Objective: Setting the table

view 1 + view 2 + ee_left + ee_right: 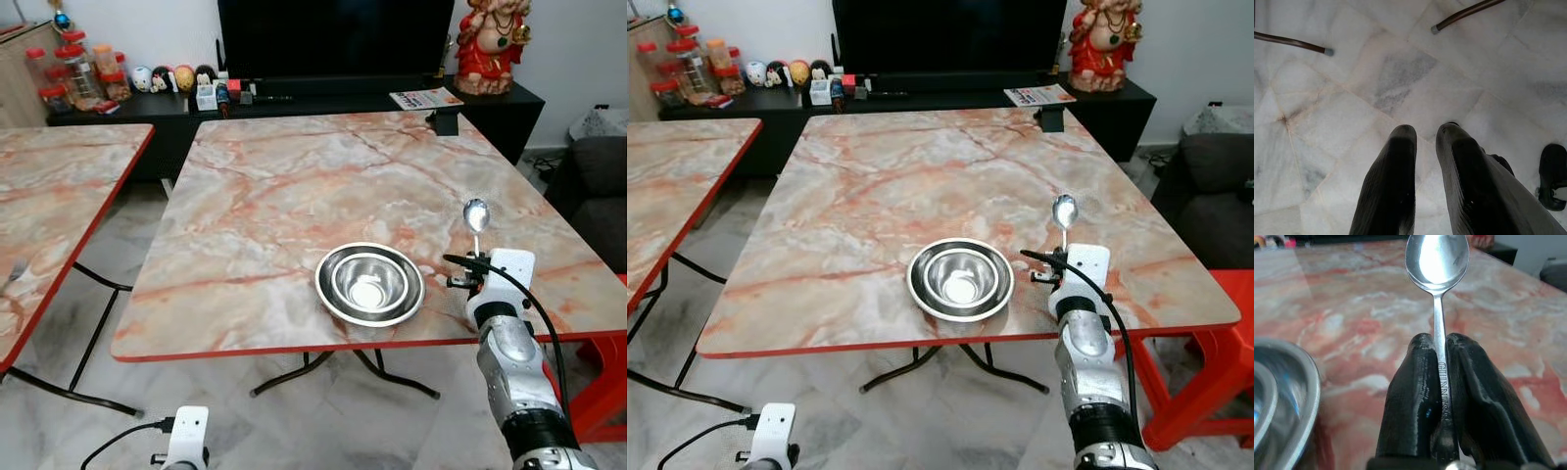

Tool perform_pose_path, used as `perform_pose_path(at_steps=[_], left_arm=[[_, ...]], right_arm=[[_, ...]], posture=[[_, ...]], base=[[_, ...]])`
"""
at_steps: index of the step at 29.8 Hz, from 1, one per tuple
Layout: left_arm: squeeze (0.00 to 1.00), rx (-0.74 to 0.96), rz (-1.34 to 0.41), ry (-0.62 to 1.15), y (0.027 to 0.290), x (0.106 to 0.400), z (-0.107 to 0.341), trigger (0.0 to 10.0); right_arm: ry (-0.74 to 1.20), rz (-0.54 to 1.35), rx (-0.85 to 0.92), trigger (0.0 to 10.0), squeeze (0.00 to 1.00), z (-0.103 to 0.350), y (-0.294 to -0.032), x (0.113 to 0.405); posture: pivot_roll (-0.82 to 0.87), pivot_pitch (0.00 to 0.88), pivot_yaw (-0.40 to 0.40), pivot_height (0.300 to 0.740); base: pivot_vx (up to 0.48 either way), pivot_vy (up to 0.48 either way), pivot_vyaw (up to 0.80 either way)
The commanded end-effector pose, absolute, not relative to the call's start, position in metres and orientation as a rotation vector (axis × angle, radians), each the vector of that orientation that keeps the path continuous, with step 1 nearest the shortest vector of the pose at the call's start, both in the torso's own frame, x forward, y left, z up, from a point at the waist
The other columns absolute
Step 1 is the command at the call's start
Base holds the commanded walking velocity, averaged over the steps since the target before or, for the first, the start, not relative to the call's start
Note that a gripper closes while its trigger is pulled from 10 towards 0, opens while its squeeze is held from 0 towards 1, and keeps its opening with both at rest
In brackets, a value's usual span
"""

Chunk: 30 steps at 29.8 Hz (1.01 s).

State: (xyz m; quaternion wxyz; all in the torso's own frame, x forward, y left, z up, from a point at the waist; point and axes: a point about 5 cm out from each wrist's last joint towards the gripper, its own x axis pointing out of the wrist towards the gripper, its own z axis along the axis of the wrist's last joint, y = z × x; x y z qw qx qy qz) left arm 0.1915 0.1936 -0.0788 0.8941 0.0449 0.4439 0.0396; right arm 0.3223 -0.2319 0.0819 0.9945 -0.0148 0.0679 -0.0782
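We've got open surface (294,186) ahead of the right tool (1440,352) and to its right; only the stacked bowls (370,284) block us, just beside it on the left.
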Motion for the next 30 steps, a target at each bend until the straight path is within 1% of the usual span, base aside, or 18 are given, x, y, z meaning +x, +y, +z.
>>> perform_pose_path(at_steps=[1,10,15,19,26,30], left_arm=[[0.00,0.085,0.074,0.938,0.193,0.189,-0.080,10.0],[0.00,0.084,0.056,0.936,0.191,0.191,-0.080,10.0],[0.00,0.084,0.055,0.938,0.191,0.191,-0.080,10.0],[0.00,0.085,0.052,0.944,0.191,0.191,-0.080,10.0],[0.00,0.091,0.049,0.951,0.192,0.190,-0.080,10.0],[0.00,0.096,0.050,0.952,0.193,0.190,-0.080,10.0]], right_arm=[[0.200,-0.151,-0.065,10.0,0.00,0.080,-0.239,0.324],[0.198,-0.081,-0.058,10.0,0.00,0.098,-0.250,0.335],[0.231,-0.044,-0.031,10.0,0.00,0.098,-0.251,0.338],[0.276,-0.002,-0.027,10.0,0.00,0.095,-0.245,0.341],[0.332,0.036,0.077,10.0,0.00,0.079,-0.229,0.339],[0.346,0.070,0.088,10.0,0.00,0.076,-0.221,0.339]], posture=[[-0.13,0.000,0.018,0.740],[-0.13,0.000,0.024,0.740],[-0.12,0.000,0.024,0.740],[-0.12,0.000,0.022,0.740],[-0.11,0.000,0.022,0.740],[-0.11,0.000,0.023,0.740]], base=[[0.000,0.000,0.00],[0.000,0.000,0.00],[0.000,0.000,0.00],[0.000,0.000,0.00],[0.000,0.000,0.00],[0.000,0.000,0.00]])
